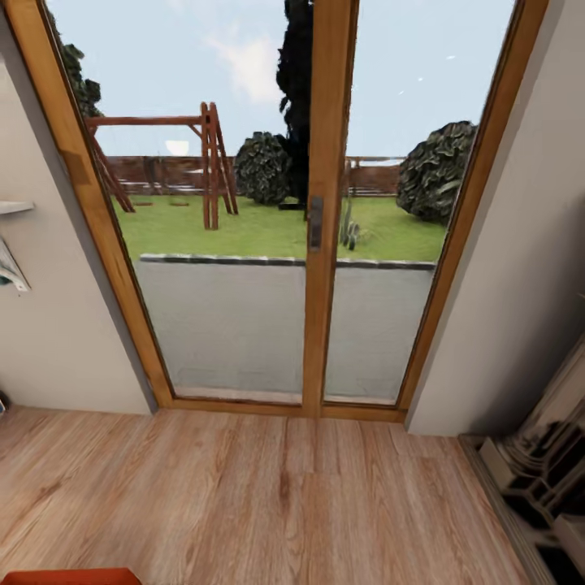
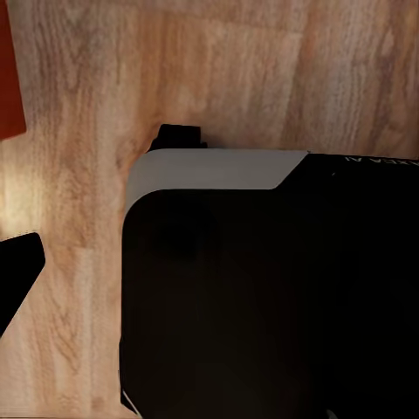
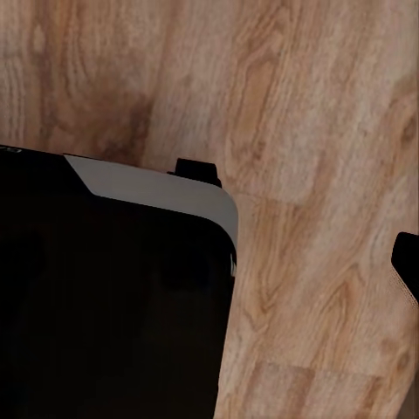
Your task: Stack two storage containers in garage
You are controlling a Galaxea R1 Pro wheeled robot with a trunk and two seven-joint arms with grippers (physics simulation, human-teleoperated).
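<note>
An orange-red edge of one storage container (image 1: 69, 577) shows at the bottom left of the head view, on the light wood-plank floor (image 1: 268, 496) of the living room. In the left wrist view an orange-red strip of the container (image 2: 9, 70) lies at the frame's edge on the same planks. A dark fingertip (image 2: 17, 271) of my left gripper shows there, apart from the container. In the right wrist view one dark fingertip (image 3: 408, 266) of my right gripper hangs over bare planks. Neither view shows how the jaws stand. The garage is out of view.
A wood-framed double glass door (image 1: 329, 244) stands straight ahead, with a lawn and a swing frame outside. Plain walls flank it. A small shelf (image 1: 12, 207) juts from the left wall. Stacked pale and dark furniture (image 1: 544, 479) sits at the right. My black, white-edged base (image 2: 262, 288) is below both arms.
</note>
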